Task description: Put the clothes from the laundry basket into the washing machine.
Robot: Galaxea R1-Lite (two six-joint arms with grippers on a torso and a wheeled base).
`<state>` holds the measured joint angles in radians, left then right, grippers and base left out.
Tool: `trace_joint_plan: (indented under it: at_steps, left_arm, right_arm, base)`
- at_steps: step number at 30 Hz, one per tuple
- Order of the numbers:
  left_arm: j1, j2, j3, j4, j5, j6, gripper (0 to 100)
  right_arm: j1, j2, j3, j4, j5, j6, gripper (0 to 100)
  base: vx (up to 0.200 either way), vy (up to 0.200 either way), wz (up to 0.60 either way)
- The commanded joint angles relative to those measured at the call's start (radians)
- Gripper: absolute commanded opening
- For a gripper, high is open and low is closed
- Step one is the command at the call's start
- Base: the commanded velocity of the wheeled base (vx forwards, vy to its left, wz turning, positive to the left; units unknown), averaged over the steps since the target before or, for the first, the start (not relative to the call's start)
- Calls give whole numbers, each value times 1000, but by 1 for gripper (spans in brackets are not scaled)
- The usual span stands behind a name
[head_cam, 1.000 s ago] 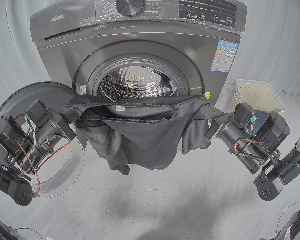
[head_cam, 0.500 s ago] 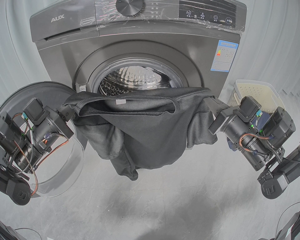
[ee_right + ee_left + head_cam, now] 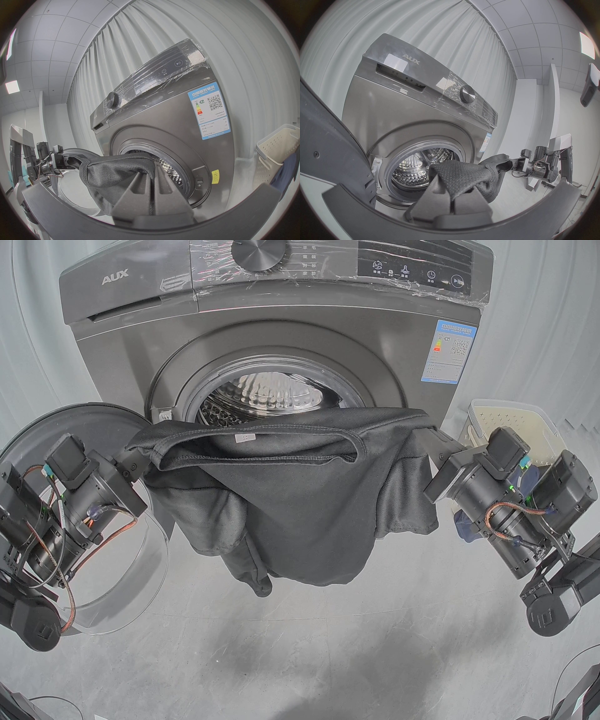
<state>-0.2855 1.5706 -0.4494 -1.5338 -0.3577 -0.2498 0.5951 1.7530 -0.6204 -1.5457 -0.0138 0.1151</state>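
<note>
both arms and load at the machine's mouth. a dark grey garment (image 3: pixel 294 502) hangs spread between the two arms, in front of the open porthole of the washing machine (image 3: pixel 281 321) and outside the drum (image 3: pixel 269 393). the left gripper (image 3: pixel 137 460) is clenched on one end of the garment's upper edge: in the left wrist view its two fingers (image 3: pixel 431 203) lie pressed together, with fabric pinched between them and bunched over their tips. the right gripper (image 3: pixel 430 443) grasps the opposite end in the same way — its fingers (image 3: pixel 170 200) closed, cloth folded over them. the upper edge runs nearly level from gripper to gripper, crossing the lower part of the porthole, so that in the head view the bright perforated drum wall shows above it. a small pale label (image 3: pixel 242 437) sits on the neckline seam. below the edge the cloth sags in loose folds; its lowest fold hangs above the grey floor (image 3: pixel 325 652), apart from it. the round door (image 3: pixel 94 421) stands swung open on the robot's left, behind the left arm. the laundry basket (image 3: pixel 519 421) — pale, with perforated walls — stands on the floor beside the machine on the robot's right, behind the right arm; a blue cloth (image 3: pixel 286 173) drapes over its rim. a pleated pale curtain (image 3: pixel 544 321) hangs behind machine and basket.
</note>
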Motion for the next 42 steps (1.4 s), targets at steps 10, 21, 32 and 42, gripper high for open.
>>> trace_joint_plan:
  at_steps: [10,21,32,42]
  left_arm:
    - [-3,2,0,0,-1,0,0]
    - [-110,20,9,1,-6,3,0]
    - [-182,45,9,-9,3,-3,0]
    - [-241,15,21,-11,23,-2,0]
  right_arm:
    - [2,-9,5,-1,0,0,0]
    - [77,91,82,-1,12,38,0]
    - [206,293,88,-1,5,58,100]
    - [210,474,48,-1,12,40,100]
  base:
    - [0,0,0]
    - [0,0,0]
    - [0,0,0]
    - [0,0,0]
